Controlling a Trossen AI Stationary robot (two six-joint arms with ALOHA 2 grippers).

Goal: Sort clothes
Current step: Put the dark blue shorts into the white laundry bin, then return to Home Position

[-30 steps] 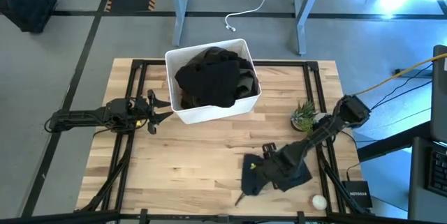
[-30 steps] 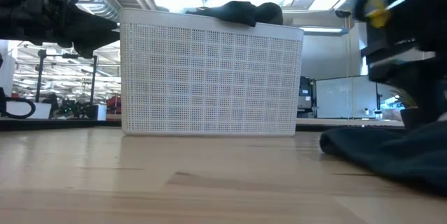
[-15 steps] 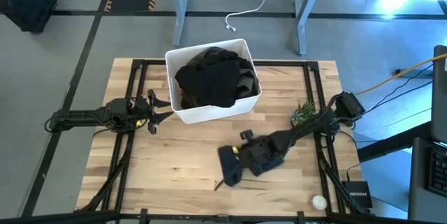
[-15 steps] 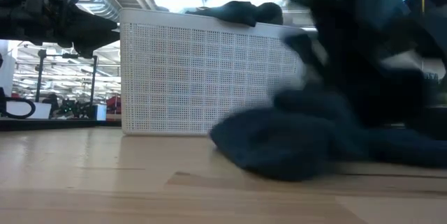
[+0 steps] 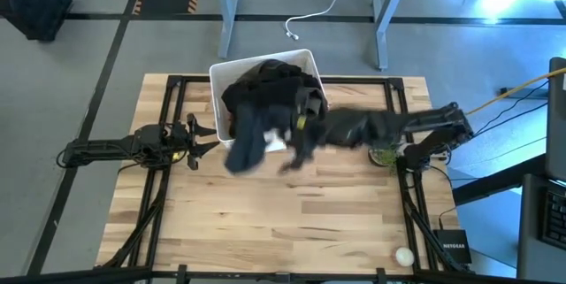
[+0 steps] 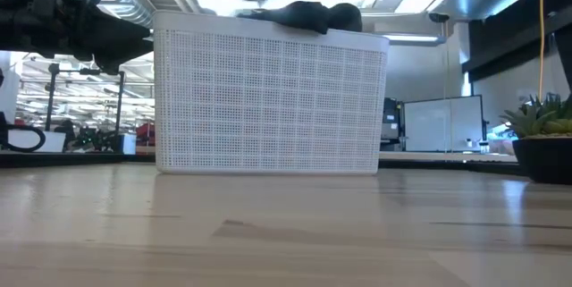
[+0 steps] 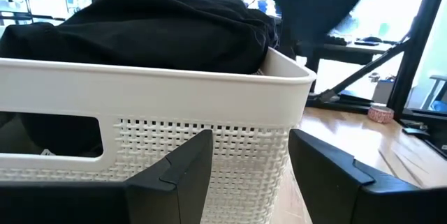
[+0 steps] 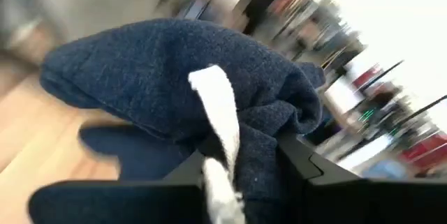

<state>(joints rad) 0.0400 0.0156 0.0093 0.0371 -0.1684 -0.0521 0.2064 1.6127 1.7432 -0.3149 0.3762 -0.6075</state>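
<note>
Light wooden tabletop (image 5: 265, 222) vacated; small navy fabric garment with white drawstring (image 8: 209, 112) now clamped in right gripper (image 5: 301, 125), swung over white perforated plastic bin (image 5: 265, 147). Release pending. Left gripper (image 7: 248, 161) parked beside bin, fingers apart.

A light wooden table (image 5: 265, 222) carries a white perforated bin (image 6: 268, 99), a small potted plant (image 6: 541, 139) and a small white ball (image 5: 404, 255).

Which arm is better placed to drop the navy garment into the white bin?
The right. Its gripper is shut on the navy garment, carried over the white bin's near edge. The left gripper is open and holds nothing, waiting beside the bin's outer wall.
</note>
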